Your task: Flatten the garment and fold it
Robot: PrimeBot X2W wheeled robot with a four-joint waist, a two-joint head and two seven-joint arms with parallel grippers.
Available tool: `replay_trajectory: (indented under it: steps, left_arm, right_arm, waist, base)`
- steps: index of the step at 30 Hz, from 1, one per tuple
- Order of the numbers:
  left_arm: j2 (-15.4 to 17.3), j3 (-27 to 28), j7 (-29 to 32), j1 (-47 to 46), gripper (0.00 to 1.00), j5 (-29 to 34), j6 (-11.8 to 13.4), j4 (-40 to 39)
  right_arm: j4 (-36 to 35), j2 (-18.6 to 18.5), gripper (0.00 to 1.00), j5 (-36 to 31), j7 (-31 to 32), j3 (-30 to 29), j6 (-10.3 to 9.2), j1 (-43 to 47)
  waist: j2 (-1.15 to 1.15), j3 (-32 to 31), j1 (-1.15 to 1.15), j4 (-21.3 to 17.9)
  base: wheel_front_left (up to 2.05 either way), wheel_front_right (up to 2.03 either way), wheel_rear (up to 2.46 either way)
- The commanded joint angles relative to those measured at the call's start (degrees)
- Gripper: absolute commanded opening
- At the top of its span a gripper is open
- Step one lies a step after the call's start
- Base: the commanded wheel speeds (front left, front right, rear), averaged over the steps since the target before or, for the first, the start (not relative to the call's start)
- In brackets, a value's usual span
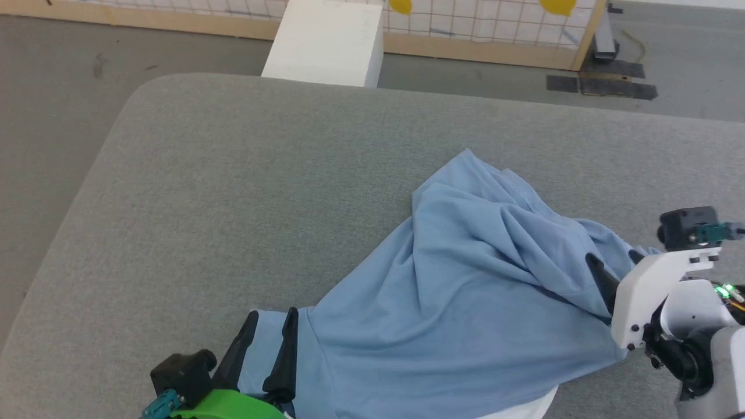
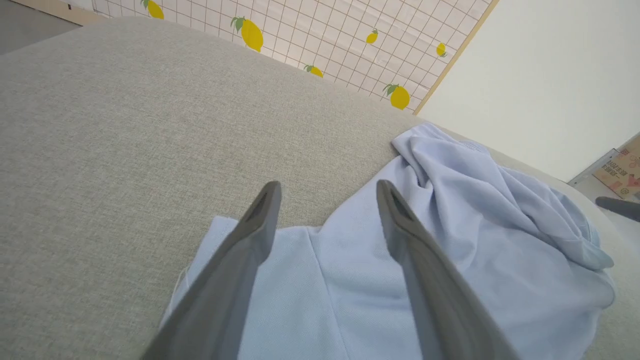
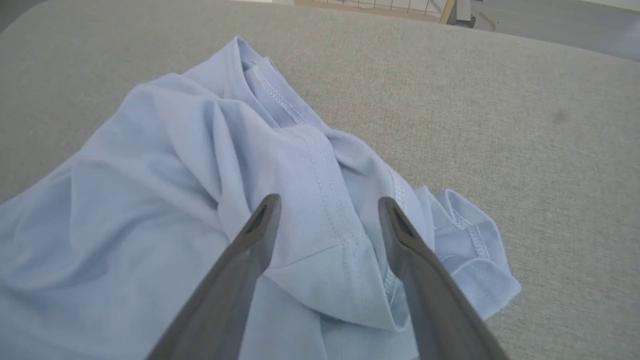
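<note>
One grey surface (image 1: 233, 174). One blue shirt (image 1: 465, 279), rumpled on its far-right part (long axis near-left to far-right). Two pincers: left pincer (image 1: 271, 314) apart over near-left corner, right pincer (image 1: 614, 259) apart over right bunch.
</note>
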Motion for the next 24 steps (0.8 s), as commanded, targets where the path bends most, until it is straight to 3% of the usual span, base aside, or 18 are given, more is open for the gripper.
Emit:
replay_trajectory:
  steps: [1,8,9,10,11,17,24]
  left_arm:
    - [-0.1,-0.1,-0.3,-0.9,1.0,0.7,-0.2,0.2]
    - [-0.3,-0.8,0.1,-1.7,1.0,0.6,-0.3,0.7]
    - [-0.4,-0.8,0.0,-1.8,1.0,0.5,-0.3,0.8]
    - [-0.4,-0.8,0.0,-1.9,1.0,0.5,-0.3,0.9]
    - [-0.4,-0.9,0.0,-1.9,1.0,0.4,-0.2,0.9]
    - [-0.2,-0.7,-0.3,-1.4,1.0,0.1,-0.2,1.2]
    - [-0.7,-1.5,-1.0,-2.3,1.0,0.1,-0.6,1.1]
  right_arm:
    - [1.6,0.2,1.0,0.0,1.0,0.0,-0.08,-1.0]
    - [11.1,-0.7,1.0,-0.1,1.6,1.1,-0.08,-3.0]
    - [12.0,-0.5,0.56,0.1,1.1,0.8,-0.08,-3.4]
    - [12.8,-0.7,0.38,0.0,0.3,1.1,-0.08,-3.9]
    - [13.3,-1.0,0.0,0.1,-0.4,1.3,-0.08,-4.3]
    - [12.4,-2.8,0.0,2.4,-2.7,2.2,-0.08,-7.7]
    - [8.3,-8.3,0.0,4.2,1.4,4.2,-0.08,-13.8]
  waist:
    - [0.0,0.6,0.0,1.0]
    - [0.0,0.9,0.0,2.8]
    - [0.0,0.8,0.0,2.9]
    - [0.0,0.7,0.0,3.0]
    - [0.0,0.6,0.0,3.1]
    - [0.0,0.3,0.0,3.1]
    - [0.0,2.5,0.0,3.8]
  base:
    - [0.0,0.0,0.0]
    - [0.0,0.0,0.0]
    - [0.0,0.0,0.0]
    - [0.0,0.0,0.0]
    - [0.0,0.0,0.0]
    - [0.0,0.0,0.0]
    - [0.0,0.0,0.0]
